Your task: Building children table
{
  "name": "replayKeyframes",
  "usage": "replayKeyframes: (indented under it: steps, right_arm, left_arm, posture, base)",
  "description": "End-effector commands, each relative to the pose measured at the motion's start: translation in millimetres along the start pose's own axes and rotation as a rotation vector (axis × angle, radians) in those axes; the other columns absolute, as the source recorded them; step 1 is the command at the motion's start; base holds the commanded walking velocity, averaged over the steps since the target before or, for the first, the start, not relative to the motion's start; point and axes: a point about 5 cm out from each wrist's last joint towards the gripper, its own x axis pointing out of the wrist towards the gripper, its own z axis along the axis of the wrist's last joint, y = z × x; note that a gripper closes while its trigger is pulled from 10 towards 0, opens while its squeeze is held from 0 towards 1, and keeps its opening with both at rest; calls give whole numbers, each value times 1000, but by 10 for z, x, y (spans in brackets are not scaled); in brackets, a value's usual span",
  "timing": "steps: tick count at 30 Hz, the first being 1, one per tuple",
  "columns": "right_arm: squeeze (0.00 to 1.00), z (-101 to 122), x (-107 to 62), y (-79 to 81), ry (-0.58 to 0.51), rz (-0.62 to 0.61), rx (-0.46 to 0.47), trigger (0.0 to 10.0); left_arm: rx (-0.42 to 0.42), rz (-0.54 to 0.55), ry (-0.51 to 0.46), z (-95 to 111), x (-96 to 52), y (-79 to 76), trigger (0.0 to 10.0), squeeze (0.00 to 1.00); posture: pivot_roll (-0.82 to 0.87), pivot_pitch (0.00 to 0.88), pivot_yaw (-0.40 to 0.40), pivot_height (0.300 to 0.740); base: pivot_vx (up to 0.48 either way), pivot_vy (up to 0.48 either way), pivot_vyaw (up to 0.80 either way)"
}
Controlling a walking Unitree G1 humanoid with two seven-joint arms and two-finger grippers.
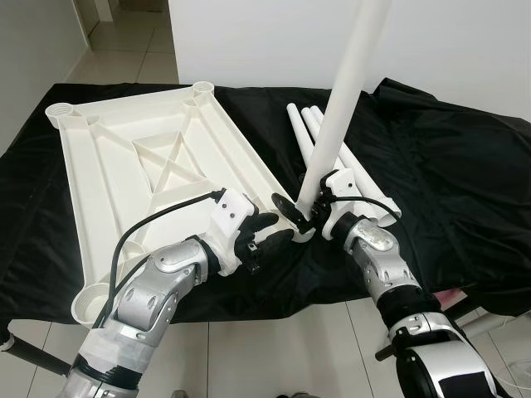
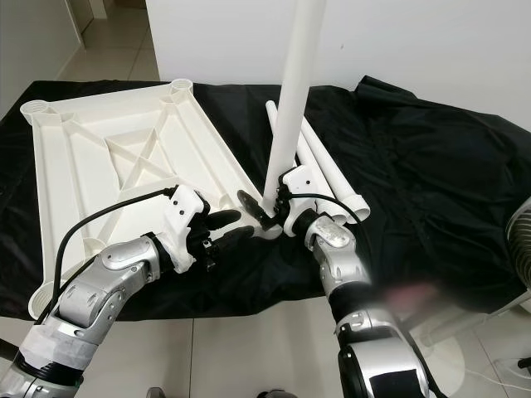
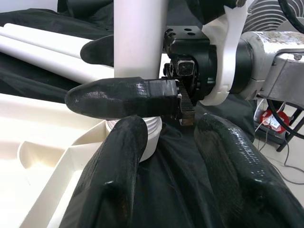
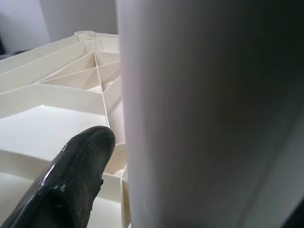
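The white table top [image 1: 149, 166] lies upside down on a black cloth, with round sockets at its corners. A long white table leg [image 1: 344, 99] stands nearly upright, leaning slightly right, and its lower end meets the socket at the top's near right corner [image 1: 304, 235]. My right gripper [image 1: 300, 214] is open around the leg just above that end; one finger [image 3: 118, 97] wraps across the leg [image 3: 140, 38]. My left gripper [image 1: 270, 232] hangs open just left of the joint, its fingers [image 3: 118, 175] spread with nothing between them. In the right wrist view the leg [image 4: 204, 114] sits beside one finger [image 4: 71, 175].
Three spare white legs [image 1: 309, 128] lie on the black cloth [image 1: 448, 166] behind the upright one. The cloth's front edge drops to a tiled floor [image 1: 274, 348]. A white wall [image 1: 465, 41] stands behind, and a fan [image 2: 518, 240] is at the far right.
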Motion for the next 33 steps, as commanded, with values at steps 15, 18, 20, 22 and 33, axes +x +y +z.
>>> replayKeyframes:
  steps: [15,18,20,22,33]
  right_arm:
    - [0,-117,-102,-84,34,-25,22,10000]
    - [0,-139,-114,-81,36,-49,38,10000]
    - [0,-173,-124,-92,58,-103,37,10000]
    - [0,-217,-133,-108,103,-164,3,10000]
    - [0,-245,-119,-51,101,-457,123,10000]
  left_arm:
    - [2,19,14,-26,6,-14,10000,0]
    - [-4,23,13,-30,-2,-15,10000,0]
    - [-5,26,13,-33,-7,-16,10000,0]
    - [-6,29,14,-36,-14,-16,10000,0]
    - [-15,44,16,-49,-43,-3,10000,0]
  posture:
    - [-33,73,-42,740]
    - [-31,74,-44,740]
    - [-30,74,-45,740]
    - [-28,74,-48,740]
    - [-33,72,-47,740]
  base:
    - [0,0,0]
    - [0,0,0]
    - [0,0,0]
    - [0,0,0]
    - [0,0,0]
